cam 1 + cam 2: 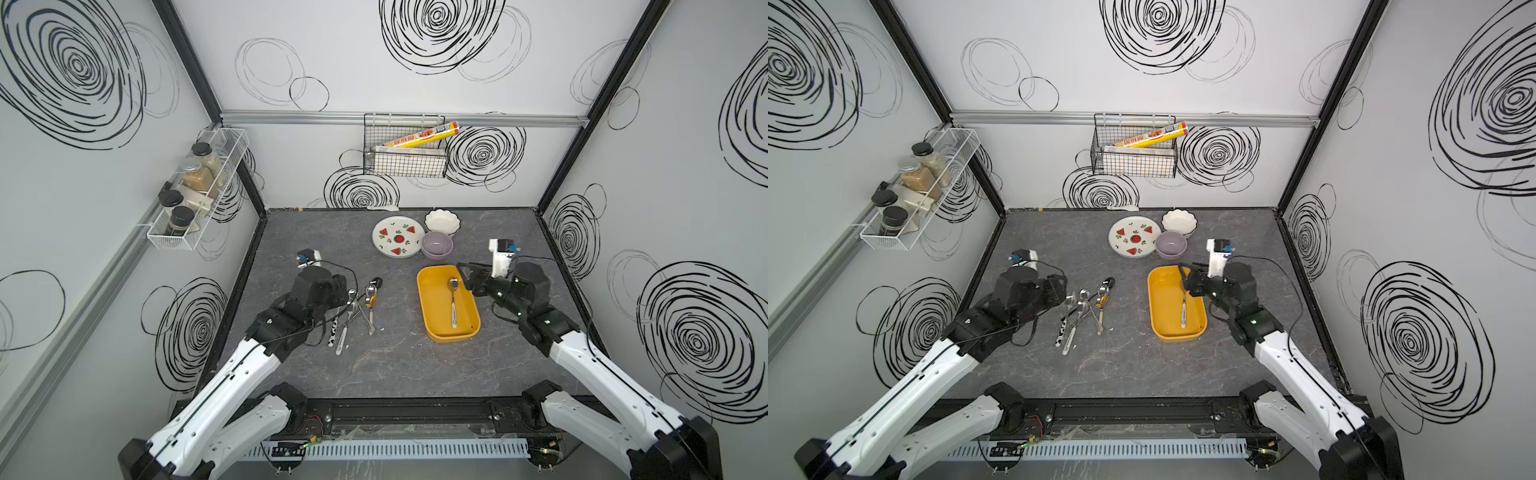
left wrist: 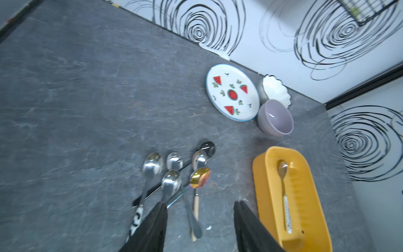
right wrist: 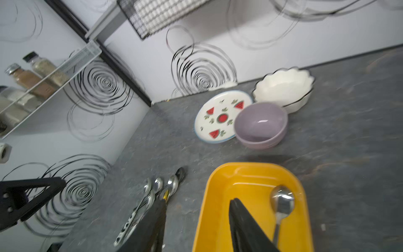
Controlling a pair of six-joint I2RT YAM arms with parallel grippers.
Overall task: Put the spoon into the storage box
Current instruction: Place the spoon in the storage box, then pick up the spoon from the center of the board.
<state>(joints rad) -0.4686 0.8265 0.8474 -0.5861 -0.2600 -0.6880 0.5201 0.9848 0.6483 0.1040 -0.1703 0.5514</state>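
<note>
The mustard-yellow storage box (image 1: 432, 299) (image 1: 1163, 307) lies right of centre on the grey table. One metal spoon (image 1: 453, 299) (image 1: 1184, 311) (image 2: 283, 187) (image 3: 282, 203) rests inside it, bowl toward the back wall. Several more spoons (image 1: 357, 307) (image 1: 1086, 309) (image 2: 172, 174) lie in a loose pile left of the box. My left gripper (image 1: 343, 297) (image 2: 198, 207) hangs open over the handles of that pile, holding nothing. My right gripper (image 1: 465, 276) (image 1: 1185, 276) (image 3: 197, 201) is open and empty, raised over the far right part of the box.
Behind the box stand a watermelon-patterned plate (image 1: 398, 237), a lilac bowl (image 1: 436, 244) and a white scalloped bowl (image 1: 442, 221). A wire basket (image 1: 405, 151) hangs on the back wall. A spice rack (image 1: 195, 191) is on the left wall.
</note>
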